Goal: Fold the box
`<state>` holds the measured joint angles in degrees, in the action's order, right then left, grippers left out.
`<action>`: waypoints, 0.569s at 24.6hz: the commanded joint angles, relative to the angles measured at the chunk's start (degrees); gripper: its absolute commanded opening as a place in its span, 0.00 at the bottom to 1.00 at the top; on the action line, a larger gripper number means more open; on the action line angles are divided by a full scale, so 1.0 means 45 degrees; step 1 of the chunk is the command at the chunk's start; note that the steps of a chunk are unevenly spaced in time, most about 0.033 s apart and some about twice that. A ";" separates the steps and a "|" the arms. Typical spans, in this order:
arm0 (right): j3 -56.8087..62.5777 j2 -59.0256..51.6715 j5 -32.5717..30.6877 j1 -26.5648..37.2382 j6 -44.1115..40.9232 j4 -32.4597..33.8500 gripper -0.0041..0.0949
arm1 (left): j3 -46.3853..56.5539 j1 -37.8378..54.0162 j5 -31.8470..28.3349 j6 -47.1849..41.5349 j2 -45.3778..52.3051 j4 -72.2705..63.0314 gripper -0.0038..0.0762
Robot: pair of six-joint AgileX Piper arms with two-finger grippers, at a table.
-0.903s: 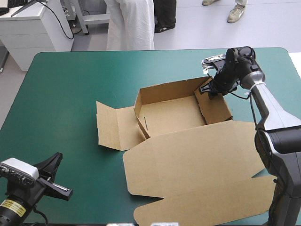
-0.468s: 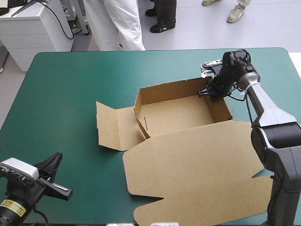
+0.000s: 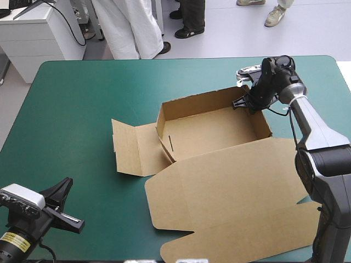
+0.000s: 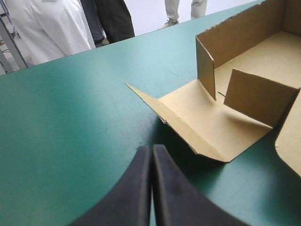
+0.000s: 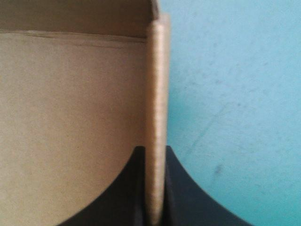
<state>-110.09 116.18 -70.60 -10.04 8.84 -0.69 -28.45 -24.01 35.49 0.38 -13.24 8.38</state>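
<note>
I log: box (image 3: 208,131), right wall (image 3: 262,123) leaning inward just before, now upright, my right gripper (image 3: 248,102) clamped on it; left gripper (image 4: 151,148) closed, empty; left flap (image 3: 134,148) not yet raised.

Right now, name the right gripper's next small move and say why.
Probably keep the right gripper shut and move the box with it: it is shut on the right wall of the box, which already stands upright, while the left flap lies flat and needs raising.

A smooth teal-green cover (image 3: 77,104) spans the table (image 3: 181,58), rounded at its far corners.
</note>
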 commanded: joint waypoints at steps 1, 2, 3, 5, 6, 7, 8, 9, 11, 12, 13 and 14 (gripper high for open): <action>-0.0810 -0.1568 -0.0188 0.0034 0.0118 0.0232 0.02 | -0.0335 0.0054 -0.0904 0.0125 -0.0131 0.0038 0.06; -0.0951 -0.1742 -0.0188 0.0034 0.0118 0.0284 0.02 | -0.0335 0.0054 -0.0904 0.0152 -0.0131 0.0038 0.08; -0.1112 -0.1919 -0.0188 0.0034 0.0118 0.0323 0.02 | -0.0335 0.0054 -0.0904 0.0150 -0.0131 0.0038 0.11; -0.1452 -0.2259 -0.0188 0.0034 0.0118 0.0444 0.02 | -0.0335 0.0054 -0.0904 0.0150 -0.0131 0.0085 0.21; -0.1570 -0.2403 -0.0188 0.0034 0.0118 0.0523 0.02 | -0.0335 0.0054 -0.0880 0.0150 -0.0131 0.0086 0.28; -0.1710 -0.2568 -0.0188 0.0034 0.0118 0.0667 0.02 | -0.0335 0.0054 -0.0853 0.0150 -0.0131 0.0086 0.36; -0.1821 -0.2731 -0.0188 0.0034 0.0118 0.0790 0.02 | -0.0335 0.0054 -0.0853 0.0150 -0.0131 0.0086 0.44; -0.1910 -0.2857 -0.0188 0.0034 0.0118 0.0881 0.02 | -0.0335 0.0054 -0.0830 0.0150 -0.0131 0.0086 0.50; -0.2042 -0.3167 -0.0188 0.0034 0.0058 0.1263 0.02 | -0.0335 0.0054 -0.0793 0.0119 -0.0131 0.0086 0.65; -0.2042 -0.3354 -0.0188 0.0034 -0.0084 0.1354 0.02 | -0.0335 0.0054 -0.0793 0.0098 -0.0131 0.0037 0.67; -0.2042 -0.3384 -0.0188 0.0034 -0.0086 0.1375 0.02 | -0.0335 0.0054 -0.0793 0.0098 -0.0131 0.0037 0.67; -0.2042 -0.3489 -0.0188 0.0034 -0.0086 0.1375 0.02 | -0.0335 0.0054 -0.0994 0.0098 -0.0131 -0.0001 0.67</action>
<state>-117.37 104.31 -71.34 -10.04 8.79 4.86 -28.45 -24.01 35.77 1.09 -13.24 8.32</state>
